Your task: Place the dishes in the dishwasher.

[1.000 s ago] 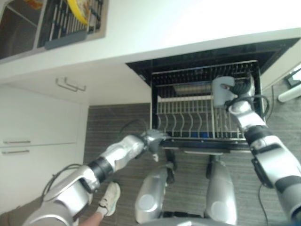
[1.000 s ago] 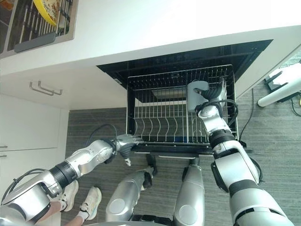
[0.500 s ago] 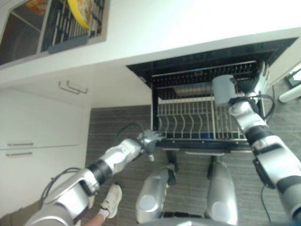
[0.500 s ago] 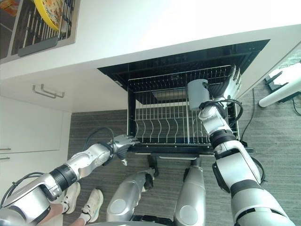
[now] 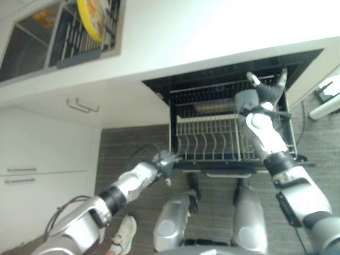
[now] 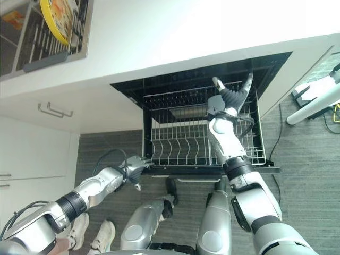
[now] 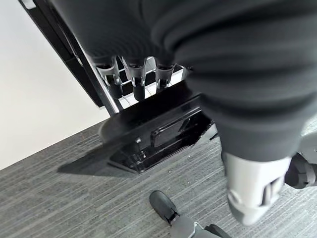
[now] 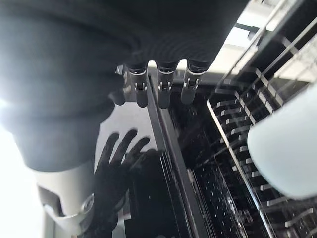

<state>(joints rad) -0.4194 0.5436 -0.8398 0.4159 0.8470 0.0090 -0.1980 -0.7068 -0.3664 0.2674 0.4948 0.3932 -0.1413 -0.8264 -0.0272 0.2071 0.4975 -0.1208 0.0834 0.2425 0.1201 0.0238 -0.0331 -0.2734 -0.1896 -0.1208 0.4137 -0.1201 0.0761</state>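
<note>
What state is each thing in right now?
Dishwasher: open.
Rack: pulled out.
Cup: in rack, released.
Right hand: open, above rack.
Left hand: fingers on rack's front edge, grip unclear.
Yellow plate: standing in counter rack.

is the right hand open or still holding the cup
Open. The right hand has its fingers spread above the rack, and the cup sits in the rack beside it, not in its grip.

Both hands open, arms reaching forward.
Right hand (image 6: 229,95) raised, fingers spread; left hand (image 6: 135,166) lower, fingers extended.
</note>
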